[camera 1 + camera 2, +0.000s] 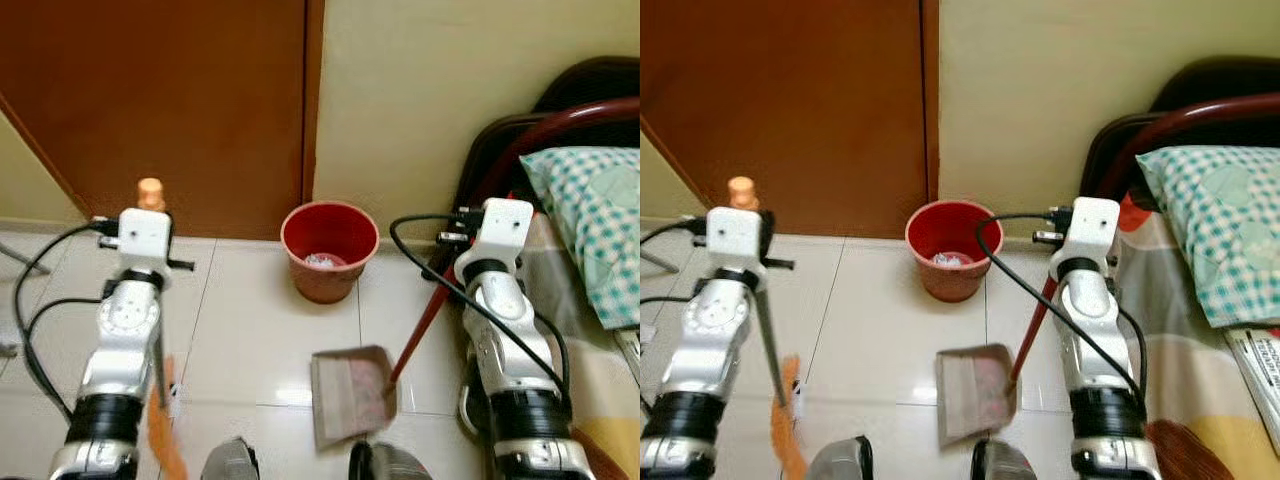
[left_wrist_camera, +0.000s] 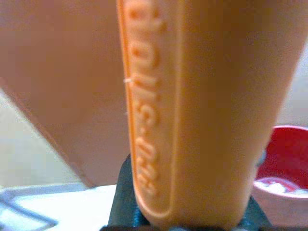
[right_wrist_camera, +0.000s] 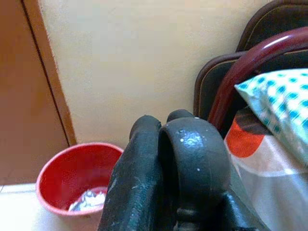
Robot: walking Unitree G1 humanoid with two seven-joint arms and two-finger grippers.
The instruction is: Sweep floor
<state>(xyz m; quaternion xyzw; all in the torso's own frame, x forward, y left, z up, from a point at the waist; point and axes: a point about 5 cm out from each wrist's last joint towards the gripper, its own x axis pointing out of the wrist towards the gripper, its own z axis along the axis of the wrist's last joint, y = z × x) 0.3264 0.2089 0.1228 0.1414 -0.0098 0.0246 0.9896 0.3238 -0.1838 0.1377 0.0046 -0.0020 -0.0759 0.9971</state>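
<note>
A humanoid robot looks down at a pale glossy tiled floor in the corner of a room, where a brown wooden door meets a cream wall. The left gripper is closed around the orange plastic broom handle, whose rounded tip pokes up above the wrist; the broom's thin grey shaft runs down and slightly toward the robot to orange bristles on the floor near its left foot. The right gripper holds the black grip at the top of a red-shafted dustpan handle, fingers wrapped around it. That shaft slopes down and inward to the grey flat dustpan, which lies on the tiles just ahead of the robot's feet, between the two arms and nearer the right one. A round red plastic bin with crumpled waste inside stands against the wall, straight ahead beyond the dustpan and well apart from it. Judging by this, the next move turns on the bristles lying to the left of the pan: the broom would sweep rightward across toward it. A bed with a teal checked pillow lies at the right.
</note>
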